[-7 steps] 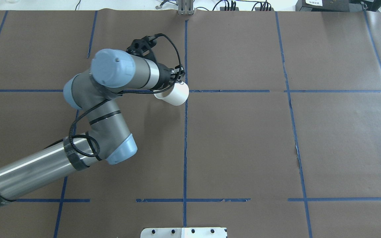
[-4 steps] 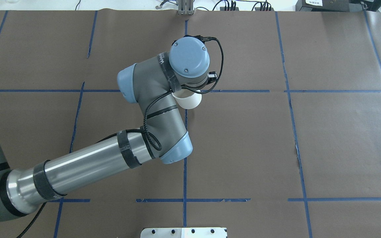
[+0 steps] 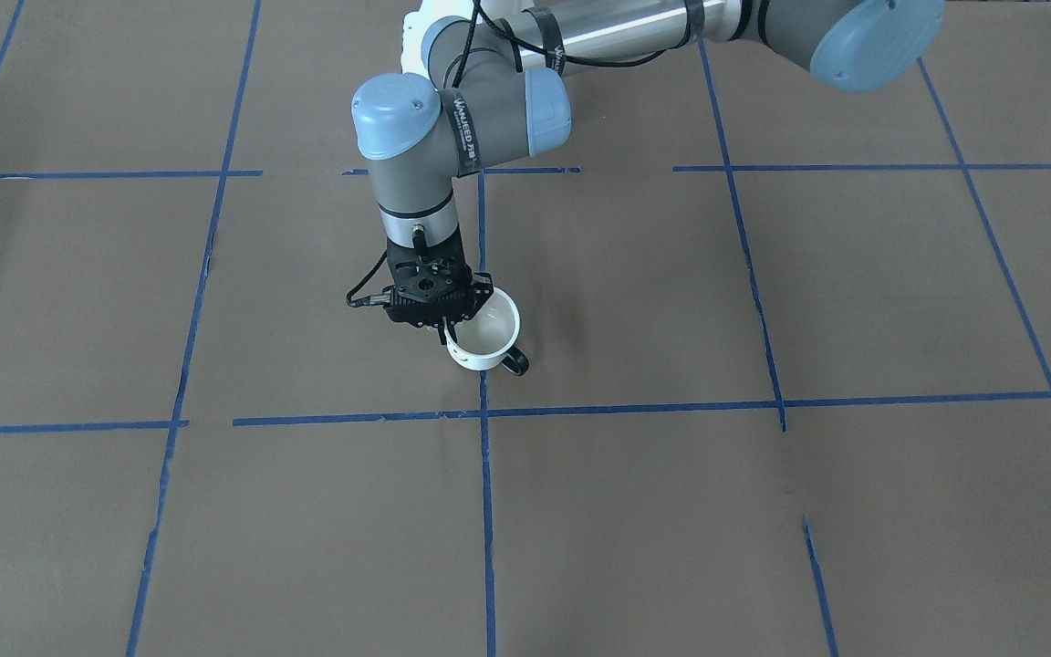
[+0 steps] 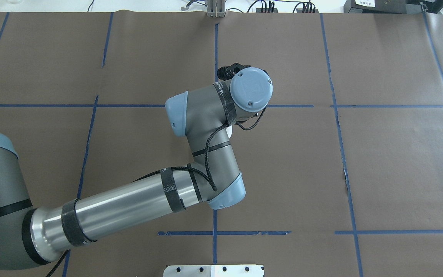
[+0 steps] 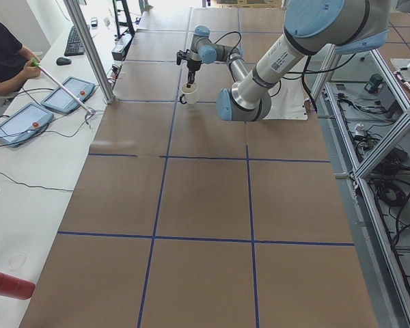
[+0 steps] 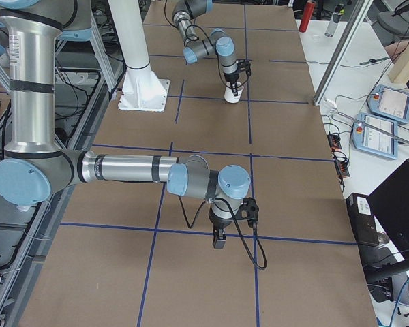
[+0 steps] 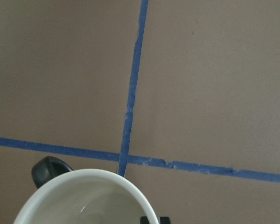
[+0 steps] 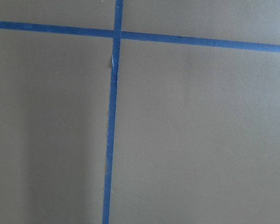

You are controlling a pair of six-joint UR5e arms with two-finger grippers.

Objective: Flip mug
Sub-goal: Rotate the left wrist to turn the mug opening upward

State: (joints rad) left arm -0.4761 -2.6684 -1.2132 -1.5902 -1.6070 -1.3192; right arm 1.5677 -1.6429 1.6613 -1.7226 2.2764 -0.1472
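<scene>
Pointing straight down, the left end effector (image 3: 449, 335) is clamped on the rim of the mug (image 3: 490, 328), gripping the wall roughly opposite the handle (image 3: 515, 363). The mug stands upright, mouth up and pale inside showing; whether its base rests on the counter (image 3: 717, 292) or hangs just clear of it cannot be told. It sits just beside a strip of blue tape (image 3: 483, 392), near where that strip crosses another (the left wrist view shows the crossing (image 7: 123, 158) just beyond the mug, with the black handle poking out at lower left). From overhead the wrist hides nearly everything, leaving only a white sliver of the mug (image 4: 229, 132). The left arm (image 4: 129, 204) reaches from the counter's left side to about its middle. The right end effector (image 6: 219, 240) shows only in the view from the right end, hanging tip-down well above the brown paper beside a tape line; whether it is spread or closed cannot be judged there. Across the counter from the robot, an operator (image 5: 3, 51) sits beside a tablet (image 5: 14, 124).
</scene>
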